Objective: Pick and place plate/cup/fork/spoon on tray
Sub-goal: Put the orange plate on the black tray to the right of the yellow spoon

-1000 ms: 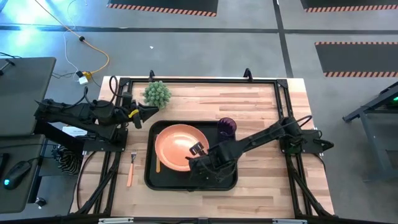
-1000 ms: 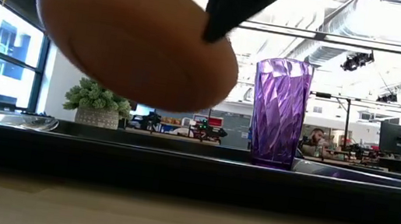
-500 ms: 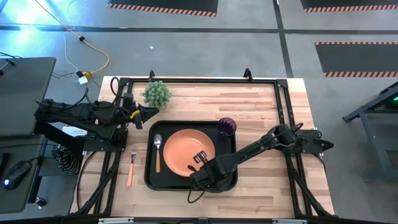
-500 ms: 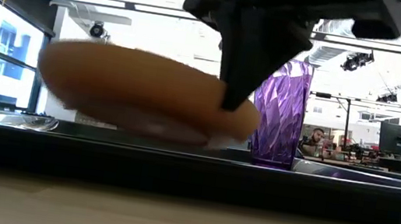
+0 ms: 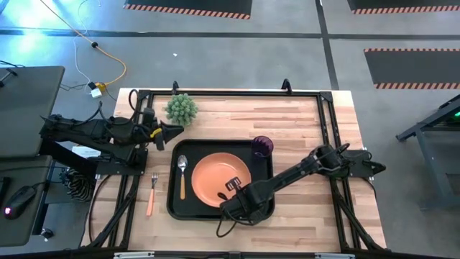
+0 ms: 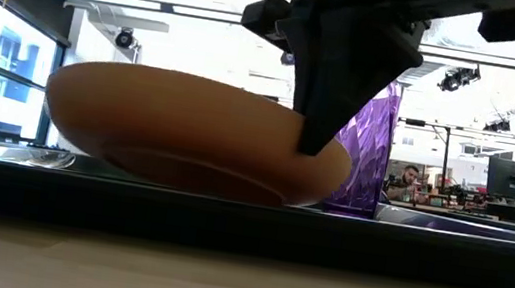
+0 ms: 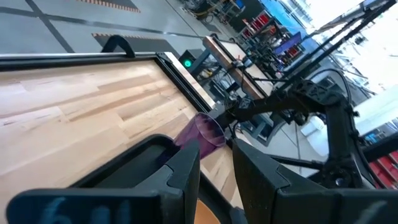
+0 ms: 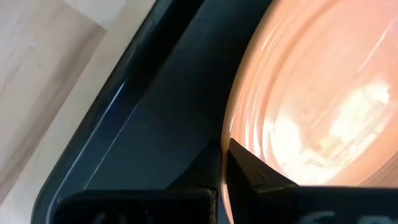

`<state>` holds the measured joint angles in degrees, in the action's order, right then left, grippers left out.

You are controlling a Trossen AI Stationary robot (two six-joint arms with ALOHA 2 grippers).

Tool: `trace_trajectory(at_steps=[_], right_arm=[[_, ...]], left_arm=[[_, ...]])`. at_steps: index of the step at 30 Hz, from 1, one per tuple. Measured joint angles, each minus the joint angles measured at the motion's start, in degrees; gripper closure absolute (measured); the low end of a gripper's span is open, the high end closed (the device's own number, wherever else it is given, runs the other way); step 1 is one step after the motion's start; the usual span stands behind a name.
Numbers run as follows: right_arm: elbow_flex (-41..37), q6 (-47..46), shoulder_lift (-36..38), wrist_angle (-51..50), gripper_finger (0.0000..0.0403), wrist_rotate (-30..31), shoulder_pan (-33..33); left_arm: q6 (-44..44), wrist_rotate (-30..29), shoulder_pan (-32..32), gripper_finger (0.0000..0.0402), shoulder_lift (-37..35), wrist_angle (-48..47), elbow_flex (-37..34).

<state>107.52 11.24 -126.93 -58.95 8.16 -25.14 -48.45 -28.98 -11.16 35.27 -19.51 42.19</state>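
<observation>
The orange plate (image 5: 219, 178) lies in the black tray (image 5: 173, 205); it also shows in the low view (image 6: 188, 134) and the right wrist view (image 8: 323, 93). My right gripper (image 5: 233, 185) is shut on its rim. The purple cup (image 5: 262, 146) stands upright in the tray's far right corner (image 6: 364, 139). The spoon (image 5: 182, 173) lies in the tray left of the plate. The fork (image 5: 152, 194) lies on the table left of the tray. My left gripper (image 5: 171, 132) waits, partly open, beyond the tray's far left corner. My right gripper pinches the plate's rim (image 8: 226, 146) on its near right side, one finger on the inner face (image 5: 233, 183) and one under the rim. The fingers slant down from the table's near right. The plate sits low in the tray, nearly level; the tray's rim hides its foot.
A spiky green plant (image 5: 180, 108) stands on the table beyond the tray's far left corner. Bare wood lies to the right of the tray (image 5: 302, 208) and along the far side. A black frame (image 5: 230, 93) borders the table.
My right gripper has gone down and a little toward the table's right and near edges, still holding the plate. The plate has come down from a raised, tilted pose into the tray, nearly level. The spoon, before hidden under it, now shows.
</observation>
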Motion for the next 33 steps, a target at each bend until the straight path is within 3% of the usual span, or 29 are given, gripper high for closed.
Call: trace_trajectory(at_steps=[16,25,33], right_arm=[[0.01,-2.44,0.04,0.12,0.04,-2.25,0.46],[-0.01,-2.45,0.04,0.08,0.0338,-2.42,0.46],[0.16,-6.3,0.09,-0.01,0.0336,-2.39,0.46]], left_arm=[[-0.02,1.43,0.0,0.0316,0.0,0.0,0.0],[-0.02,1.43,-0.02,0.0316,0.0,0.0,0.0],[0.0,3.02,-0.02,0.0316,0.0,-0.02,0.0]])
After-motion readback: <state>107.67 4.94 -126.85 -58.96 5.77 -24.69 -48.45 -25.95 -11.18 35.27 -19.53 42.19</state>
